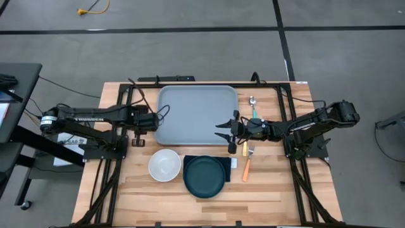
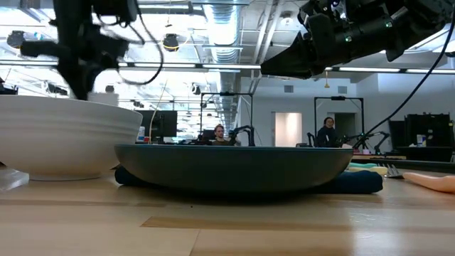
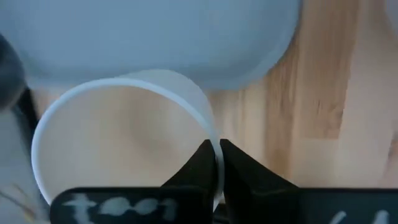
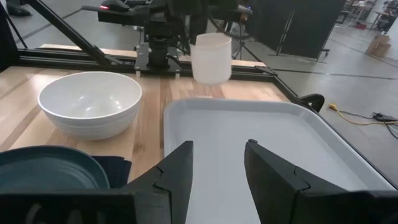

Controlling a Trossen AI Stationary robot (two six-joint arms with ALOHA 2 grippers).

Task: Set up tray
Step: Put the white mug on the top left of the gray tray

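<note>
Grey-blue tray [image 1: 190, 117] lies at the table's [image 1: 114, 190] far middle. We see the left gripper [image 3: 216, 163] at its left edge, pinched shut on the rim of a white cup [image 4: 211, 57] held above the wood. Our right gripper [image 1: 226, 132] hovers with fingers apart over the tray's right edge. Near it lie a white bowl [image 1: 164, 164], a dark plate [image 1: 204, 175], a spoon [image 1: 252, 103] and a fork [image 1: 247, 166].

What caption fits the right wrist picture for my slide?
Left end effector lifts a translucent white plastic cup beyond the light grey-blue rectangular plastic tray; round white bowl beside it.
</note>
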